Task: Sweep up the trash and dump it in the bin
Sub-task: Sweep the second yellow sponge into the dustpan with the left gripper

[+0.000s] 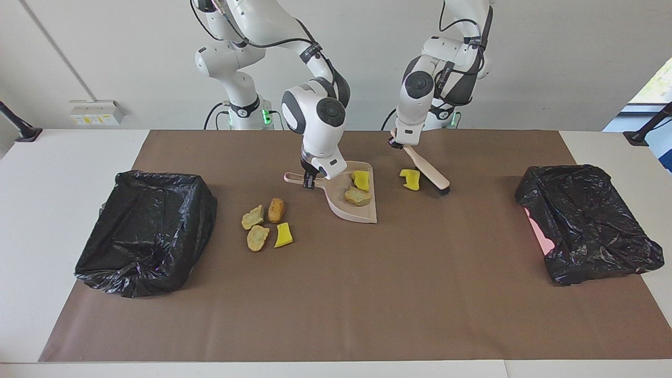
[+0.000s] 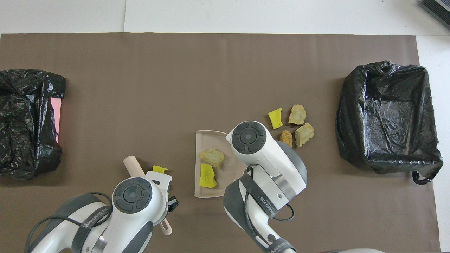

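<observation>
**Brush and Dustpan Held, Trash in Three Places**

Nearest the robots, the left gripper (image 1: 400, 144) is clamped on the handle of a hand brush (image 1: 430, 172). The brush slopes down from the gripper, and its black bristles touch the brown table mat (image 1: 336, 294). One yellow foam bit (image 1: 410, 179) lies on the mat just beside the brush head, on the side toward the dustpan and below the gripper in the facing view. In the overhead view the left arm's wrist covers most of the brush; only the two ends of the brush and part of this foam bit (image 2: 160, 169) show.

The right gripper (image 1: 310, 180) is clamped on the handle of the beige dustpan (image 1: 365, 212), which rests on the mat with its open lip pointing toward the left arm's side. Two pieces lie in the pan, just beside the gripper: a second yellow foam bit (image 1: 360, 179) nearer the robots and a tan chunk (image 1: 357, 196) farther from them.

Farther out, toward the right arm's end of the table, four pieces lie in a loose cluster on the mat, apart from both grippers: an orange-brown chunk (image 1: 276, 209), two tan chunks (image 1: 253, 217) (image 1: 258, 237) and a third yellow foam bit (image 1: 283, 235).

An open bin lined with a black bag (image 1: 144, 231) stands at the right arm's end. A second black-bagged bin (image 1: 585, 220), pink showing at its edge, stands at the left arm's end.
</observation>
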`<state>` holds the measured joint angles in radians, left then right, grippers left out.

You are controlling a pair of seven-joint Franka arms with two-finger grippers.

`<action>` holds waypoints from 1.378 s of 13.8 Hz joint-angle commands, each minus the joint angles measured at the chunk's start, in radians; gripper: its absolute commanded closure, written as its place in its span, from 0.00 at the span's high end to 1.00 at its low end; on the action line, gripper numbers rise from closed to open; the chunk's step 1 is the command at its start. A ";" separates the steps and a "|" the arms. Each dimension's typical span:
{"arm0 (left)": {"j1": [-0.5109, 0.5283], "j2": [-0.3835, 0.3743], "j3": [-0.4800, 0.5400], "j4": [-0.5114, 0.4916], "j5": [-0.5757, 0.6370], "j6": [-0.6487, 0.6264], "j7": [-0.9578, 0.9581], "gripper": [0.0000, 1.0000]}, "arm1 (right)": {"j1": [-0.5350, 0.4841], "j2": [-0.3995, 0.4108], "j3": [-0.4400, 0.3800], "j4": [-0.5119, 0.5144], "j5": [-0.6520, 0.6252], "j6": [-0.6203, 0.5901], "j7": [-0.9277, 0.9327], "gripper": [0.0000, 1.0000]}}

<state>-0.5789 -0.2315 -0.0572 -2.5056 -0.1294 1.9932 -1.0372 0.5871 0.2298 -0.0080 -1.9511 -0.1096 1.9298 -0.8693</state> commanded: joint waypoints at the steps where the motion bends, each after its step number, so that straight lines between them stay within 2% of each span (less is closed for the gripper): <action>1: 0.004 0.047 -0.004 -0.010 -0.050 0.099 0.113 0.00 | -0.004 -0.015 0.008 -0.034 -0.019 0.031 -0.011 0.00; 4: -0.001 0.105 -0.006 0.048 -0.107 0.157 0.256 0.00 | -0.004 -0.015 0.008 -0.034 -0.019 0.031 -0.008 0.00; 7: -0.034 0.116 -0.010 0.062 -0.159 0.203 0.396 0.00 | -0.004 -0.015 0.008 -0.032 -0.019 0.032 -0.007 0.00; 13: -0.206 0.136 -0.013 0.131 -0.208 0.259 0.401 0.00 | -0.003 -0.015 0.008 -0.034 -0.019 0.032 0.001 0.00; 16: -0.202 0.136 -0.013 0.143 -0.208 0.210 0.401 0.00 | -0.003 -0.015 0.008 -0.032 -0.019 0.032 0.001 0.00; 19: -0.130 0.136 -0.004 0.226 -0.185 0.009 0.404 0.00 | -0.003 -0.015 0.008 -0.032 -0.019 0.032 0.003 0.00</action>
<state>-0.7641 -0.1035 -0.0672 -2.3472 -0.3195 2.1188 -0.6481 0.5872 0.2298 -0.0079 -1.9512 -0.1097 1.9300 -0.8693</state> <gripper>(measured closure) 0.727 0.683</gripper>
